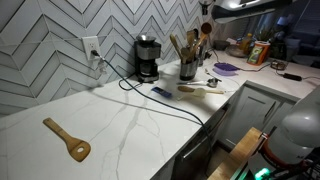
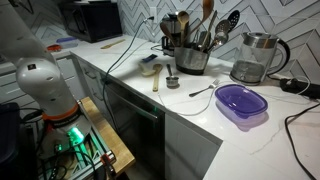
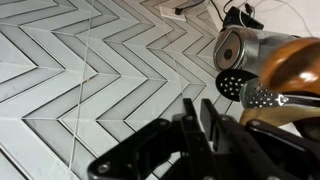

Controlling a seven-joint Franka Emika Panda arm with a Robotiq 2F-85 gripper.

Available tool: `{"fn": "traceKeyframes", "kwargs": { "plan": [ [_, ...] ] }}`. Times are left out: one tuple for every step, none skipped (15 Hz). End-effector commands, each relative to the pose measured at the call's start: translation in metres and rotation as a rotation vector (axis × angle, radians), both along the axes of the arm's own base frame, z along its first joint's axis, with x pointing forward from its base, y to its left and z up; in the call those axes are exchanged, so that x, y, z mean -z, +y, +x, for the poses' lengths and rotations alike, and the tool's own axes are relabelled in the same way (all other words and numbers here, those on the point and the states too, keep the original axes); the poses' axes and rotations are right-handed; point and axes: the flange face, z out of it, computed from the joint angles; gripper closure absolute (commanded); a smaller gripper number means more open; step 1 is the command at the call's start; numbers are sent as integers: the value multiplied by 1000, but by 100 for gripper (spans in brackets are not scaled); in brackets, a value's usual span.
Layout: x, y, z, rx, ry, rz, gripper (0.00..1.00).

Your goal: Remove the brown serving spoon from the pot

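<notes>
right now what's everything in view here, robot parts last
pot: 1, grey metal, by tiled wall, holding utensils
brown serving spoon: 1, brown, standing tallest in pot
coffee maker: 1, black, beside pot
kettle: 1, clear and silver, beside pot
container: 1, purple, near counter edge
wooden spatula: 1, tan, lying alone on counter
wooden spoon: 1, tan, lying before pot
metal fork: 1, silver, beside container
microwave: 1, black, far counter end
arm: 1, white, beside counter
hand: 1, black, facing wall; nearly shut

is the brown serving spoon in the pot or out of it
In. In both exterior views the brown serving spoon stands handle down in the pot, head above the other utensils.
</notes>
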Motion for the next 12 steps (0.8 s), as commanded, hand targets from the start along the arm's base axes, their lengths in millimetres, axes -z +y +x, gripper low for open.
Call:
{"fn": "traceKeyframes", "kwargs": {
  "plan": [
    [-6,2,-2,41,25,-23,96],
    [-6,2,-1,44,30,-22,96],
    [-5,2,0,50,37,-21,96],
    [-3,2,1,54,43,-20,96],
    [0,1,3,55,58,-13,96],
    [3,-1,5,61,71,-7,96],
    [7,-2,6,66,90,3,96],
    [11,-3,6,69,109,12,96],
    [14,-4,7,72,132,26,96],
    [16,-4,7,78,154,41,96],
    [19,-5,7,84,180,59,96],
    [21,-6,6,82,219,90,96]
  ]
}}
